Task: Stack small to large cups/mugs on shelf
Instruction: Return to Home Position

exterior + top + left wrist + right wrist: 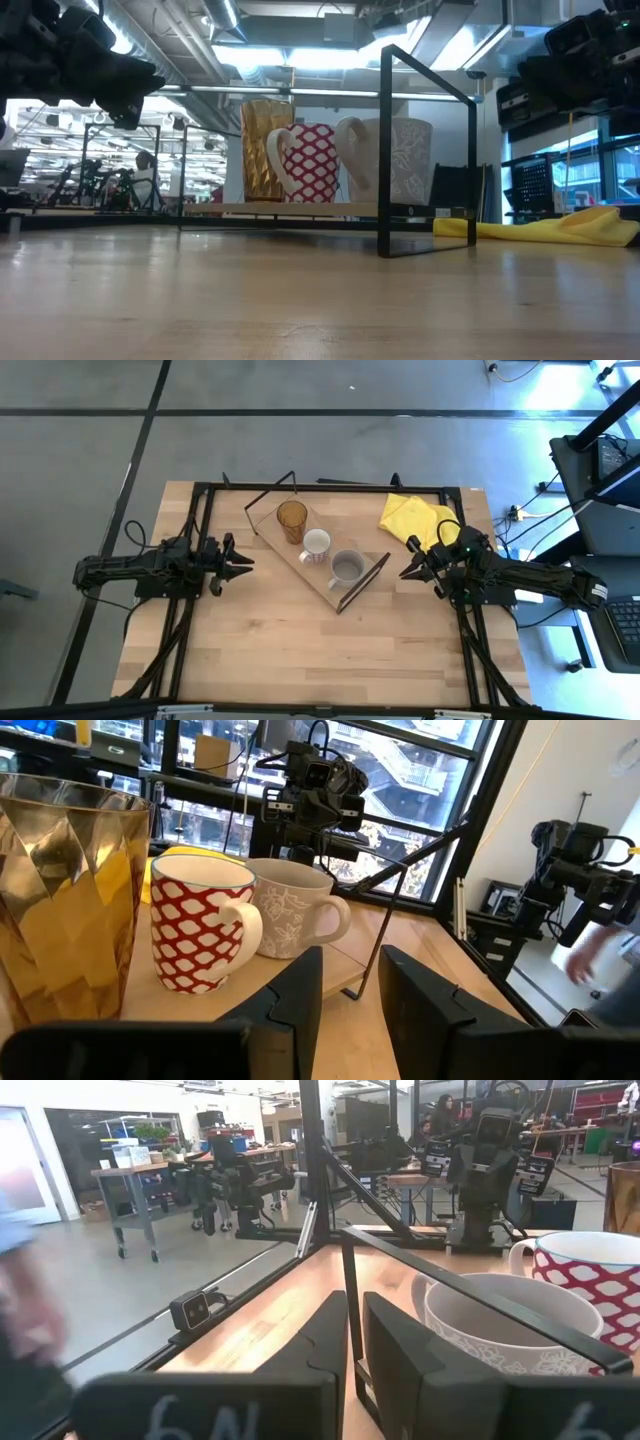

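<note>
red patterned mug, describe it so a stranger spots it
On the wooden table, a light-wood shelf holds three vessels in a row. The red patterned mug stands in the middle, between amber tumbler and grey mug. Only it is red and white.

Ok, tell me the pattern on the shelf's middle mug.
Middle mug: white spots on red, clearest in the left wrist view.
</note>
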